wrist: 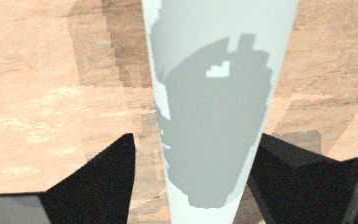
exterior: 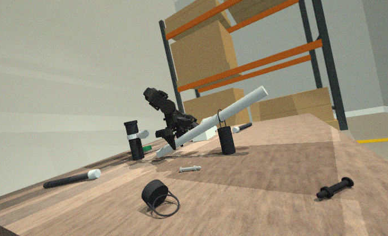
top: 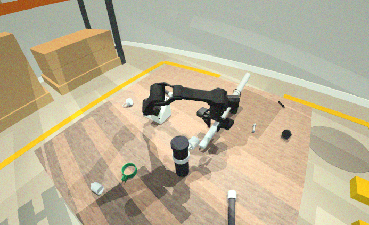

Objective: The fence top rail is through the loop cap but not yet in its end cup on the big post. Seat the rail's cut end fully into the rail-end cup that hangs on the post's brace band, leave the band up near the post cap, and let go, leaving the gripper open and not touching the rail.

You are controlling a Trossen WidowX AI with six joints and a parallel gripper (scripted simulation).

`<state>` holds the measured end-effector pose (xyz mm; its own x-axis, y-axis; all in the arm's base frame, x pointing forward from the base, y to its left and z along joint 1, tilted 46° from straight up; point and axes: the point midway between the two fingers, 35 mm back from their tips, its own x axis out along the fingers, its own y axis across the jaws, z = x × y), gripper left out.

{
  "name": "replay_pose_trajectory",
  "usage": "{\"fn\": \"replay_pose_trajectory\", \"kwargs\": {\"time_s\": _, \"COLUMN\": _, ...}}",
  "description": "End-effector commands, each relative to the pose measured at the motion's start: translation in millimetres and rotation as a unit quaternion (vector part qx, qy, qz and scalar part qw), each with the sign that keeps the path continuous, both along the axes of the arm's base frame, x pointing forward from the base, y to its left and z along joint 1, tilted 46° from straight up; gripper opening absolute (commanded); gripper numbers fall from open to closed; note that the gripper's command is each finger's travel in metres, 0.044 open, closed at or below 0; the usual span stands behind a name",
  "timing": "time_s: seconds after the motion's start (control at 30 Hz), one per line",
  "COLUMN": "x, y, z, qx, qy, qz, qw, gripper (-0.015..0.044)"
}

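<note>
The white rail (top: 243,81) (exterior: 242,105) (wrist: 220,20) slopes through the wire loop (exterior: 219,109) of the small black post (exterior: 226,140). Its lower cut end is down near the table, apart from the white cup (top: 194,142) (exterior: 143,134) and lower than it. The cup hangs on the white band (top: 181,160) (exterior: 132,136), high on the big black post (top: 182,169) (exterior: 136,150), below its cap (top: 179,142). My gripper (top: 213,127) (exterior: 178,146) (wrist: 183,136) is partly open, fingers astride the rail. The wrist view shows a gap at the left finger; the right finger is very close, contact unclear.
A green clamp (top: 136,170) and a loose white cup (top: 97,188) lie left of the big post. A dark tube with a white cap (top: 231,194) lies in front. A pale bolt (top: 254,127) (exterior: 190,168), a black bolt (exterior: 334,188) and a black loop cap (top: 286,134) (exterior: 154,192) lie right.
</note>
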<state>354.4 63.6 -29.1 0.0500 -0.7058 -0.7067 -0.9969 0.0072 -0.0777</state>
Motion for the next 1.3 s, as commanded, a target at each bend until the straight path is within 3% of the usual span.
{"fn": "replay_pose_trajectory", "kwargs": {"time_s": 0.0, "x": -1, "y": -1, "z": 0, "qx": -0.002, "qy": 0.003, "qz": 0.001, "qw": 1.0, "gripper": 0.0216}}
{"fn": "replay_pose_trajectory", "kwargs": {"time_s": 0.4, "x": -1, "y": -1, "z": 0, "qx": -0.002, "qy": 0.003, "qz": 0.001, "qw": 1.0, "gripper": 0.0136}}
{"fn": "replay_pose_trajectory", "kwargs": {"time_s": 0.57, "x": 0, "y": 3, "z": 4, "qx": -0.001, "qy": 0.003, "qz": 0.001, "qw": 1.0, "gripper": 0.0005}}
{"fn": "replay_pose_trajectory", "kwargs": {"time_s": 1.27, "x": 2, "y": 30, "z": 73, "qx": -0.147, "qy": -0.06, "qz": 0.049, "qw": 0.986, "gripper": 0.0}}
